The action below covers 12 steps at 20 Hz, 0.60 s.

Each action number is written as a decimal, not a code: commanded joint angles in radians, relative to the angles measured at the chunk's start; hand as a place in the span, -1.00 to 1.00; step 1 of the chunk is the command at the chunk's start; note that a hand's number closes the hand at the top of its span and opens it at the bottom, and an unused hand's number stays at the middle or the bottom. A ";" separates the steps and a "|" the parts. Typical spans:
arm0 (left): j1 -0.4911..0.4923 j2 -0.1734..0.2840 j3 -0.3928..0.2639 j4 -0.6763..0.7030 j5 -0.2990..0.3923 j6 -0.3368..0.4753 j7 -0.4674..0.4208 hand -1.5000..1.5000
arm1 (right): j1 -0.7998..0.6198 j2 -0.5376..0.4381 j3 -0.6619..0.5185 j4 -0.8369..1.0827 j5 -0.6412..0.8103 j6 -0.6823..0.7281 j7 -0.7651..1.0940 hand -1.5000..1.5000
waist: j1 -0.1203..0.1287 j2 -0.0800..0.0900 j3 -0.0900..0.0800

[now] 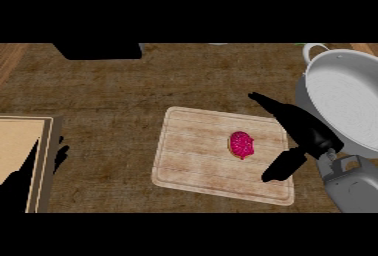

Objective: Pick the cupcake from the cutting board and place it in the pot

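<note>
A cupcake with pink-red frosting lies on the pale wooden cutting board in the middle of the counter. My right hand hovers over the board's right edge, just right of the cupcake, open with fingers stretched toward the far side and the thumb low near the board's front right. It does not touch the cupcake. The grey pot stands at the right edge, beyond the hand. My left hand rests open at the lower left, fingers up.
A light wooden box or tray sits at the left edge by my left hand. A dark object stands at the far edge, upper left. Brown counter shows between the board and the left tray.
</note>
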<state>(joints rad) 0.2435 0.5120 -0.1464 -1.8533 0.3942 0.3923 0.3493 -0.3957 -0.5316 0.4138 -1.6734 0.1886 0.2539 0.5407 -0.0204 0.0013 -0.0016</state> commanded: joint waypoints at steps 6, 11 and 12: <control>-0.242 -0.008 0.075 -0.003 -0.044 0.004 -0.114 0.00 | -0.032 0.066 0.061 0.020 0.037 0.012 0.152 -1.00 | -0.016 0.001 -0.001; -0.252 -0.030 0.042 0.031 -0.076 0.022 -0.119 0.00 | -0.051 0.106 0.093 0.019 0.088 -0.007 0.243 -1.00 | -0.021 0.000 -0.002; -0.229 -0.034 0.047 0.034 -0.065 0.002 -0.148 0.00 | -0.030 0.081 0.084 0.003 0.081 0.005 0.232 -1.00 | -0.021 -0.003 -0.002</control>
<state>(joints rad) 0.2092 0.4973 -0.1585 -1.8121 0.3629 0.4039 0.3407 -0.4271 -0.4582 0.4888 -1.6569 0.2556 0.2569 0.7279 -0.0220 0.0032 -0.0062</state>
